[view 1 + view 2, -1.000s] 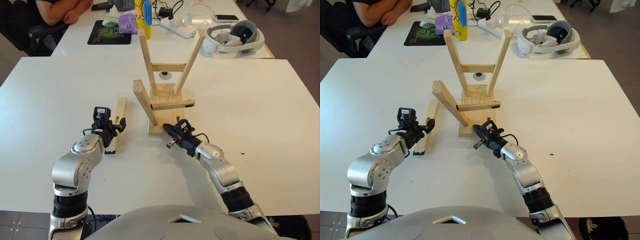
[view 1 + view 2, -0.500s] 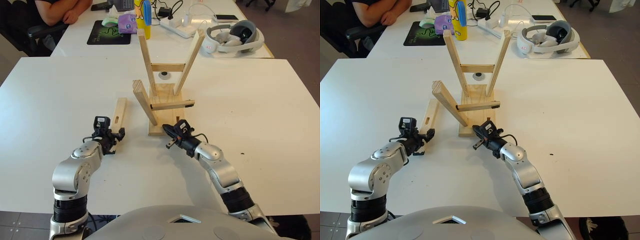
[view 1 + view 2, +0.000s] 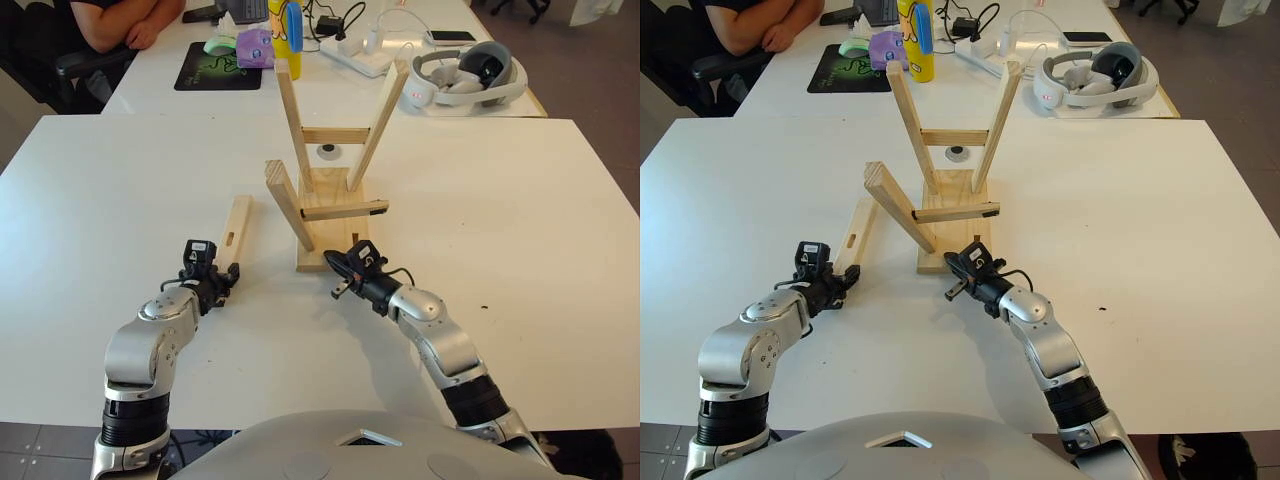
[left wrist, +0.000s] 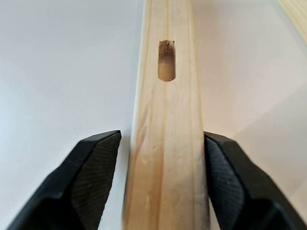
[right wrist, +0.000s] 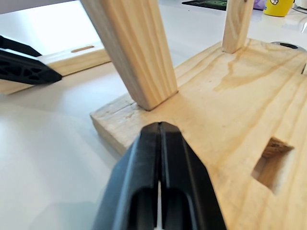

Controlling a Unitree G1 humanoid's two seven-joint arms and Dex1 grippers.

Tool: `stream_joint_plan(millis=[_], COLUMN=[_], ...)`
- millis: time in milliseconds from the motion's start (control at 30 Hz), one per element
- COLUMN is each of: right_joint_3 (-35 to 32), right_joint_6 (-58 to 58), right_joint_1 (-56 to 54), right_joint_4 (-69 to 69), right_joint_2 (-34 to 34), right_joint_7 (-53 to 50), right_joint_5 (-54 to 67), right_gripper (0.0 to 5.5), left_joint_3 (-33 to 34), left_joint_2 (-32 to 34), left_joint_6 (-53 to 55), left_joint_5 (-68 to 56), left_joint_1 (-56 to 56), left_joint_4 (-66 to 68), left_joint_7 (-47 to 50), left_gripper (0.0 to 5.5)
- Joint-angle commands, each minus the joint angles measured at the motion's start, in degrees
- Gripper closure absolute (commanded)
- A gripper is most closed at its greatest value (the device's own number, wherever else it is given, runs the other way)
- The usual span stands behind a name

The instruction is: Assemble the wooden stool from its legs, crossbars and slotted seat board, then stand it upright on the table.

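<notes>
We see the stool inverted on the worktop (image 3: 520,220): the slotted seat board (image 3: 335,240) lies flat with three legs (image 3: 293,110) and crossbars (image 3: 337,135) seated, and one corner slot (image 5: 273,153) is empty. The fourth leg (image 3: 238,222) lies loose just left of the board. The left claw (image 3: 220,280) stands wide, straddling that leg's near end, not yet clamped. The right claw (image 5: 159,132) is pressed fully closed, holding nothing, at the board's near edge. For this grasp, we judge it best to close squarely across the leg's flat sides and lift it level, with its mortise (image 4: 166,60) turned toward the free crossbar.
</notes>
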Motion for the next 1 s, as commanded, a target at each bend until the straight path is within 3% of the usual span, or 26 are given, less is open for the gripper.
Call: stream_joint_plan(millis=[33, 200, 433, 567, 733, 867, 1000], right_joint_3=[0.8, 0.4, -1.7, -7.0, -25.3, -35.0, -37.2], right_joint_6=[3.6, 3.1, 9.6, 24.4, 37.9, 35.9, 32.7], right_joint_1=[1.3, 1.8, 0.7, 2.8, 0.2, -10.7, -21.1], right_joint_4=[2.5, 0.4, -11.6, -26.9, -37.0, -30.6, -21.9], right_joint_2=[-0.6, -0.9, -2.5, -9.5, -20.6, -26.5, -26.3], right_joint_7=[0.4, 0.6, 3.8, 11.0, 17.4, 13.5, 7.0], right_joint_5=[-1.1, -0.7, 4.8, 19.5, 54.4, 76.3, 80.5], right_gripper=[5.50, 5.50, 4.38, 3.78, 3.06, 2.44, 1.71], left_joint_3=[0.1, 0.7, 6.5, 11.3, 17.5, 20.7, 20.7], left_joint_2=[-0.2, -0.4, 2.0, 6.9, 14.3, 20.1, 26.1], left_joint_6=[0.7, -2.1, -11.9, -20.6, -23.8, -20.7, -13.7], left_joint_5=[0.4, 0.8, 2.6, 0.4, -7.9, -21.2, -31.1], left_joint_1=[1.3, 0.8, -6.0, -14.5, -25.2, -35.1, -46.4], left_joint_4=[3.4, 4.6, 9.4, 12.3, 17.3, 15.7, 16.8], left_joint_7=[-1.1, -1.7, -1.8, -8.2, -20.1, -34.2, -42.0], left_gripper=[3.26, 3.43, 3.43, 3.43, 3.43, 3.43, 3.43])
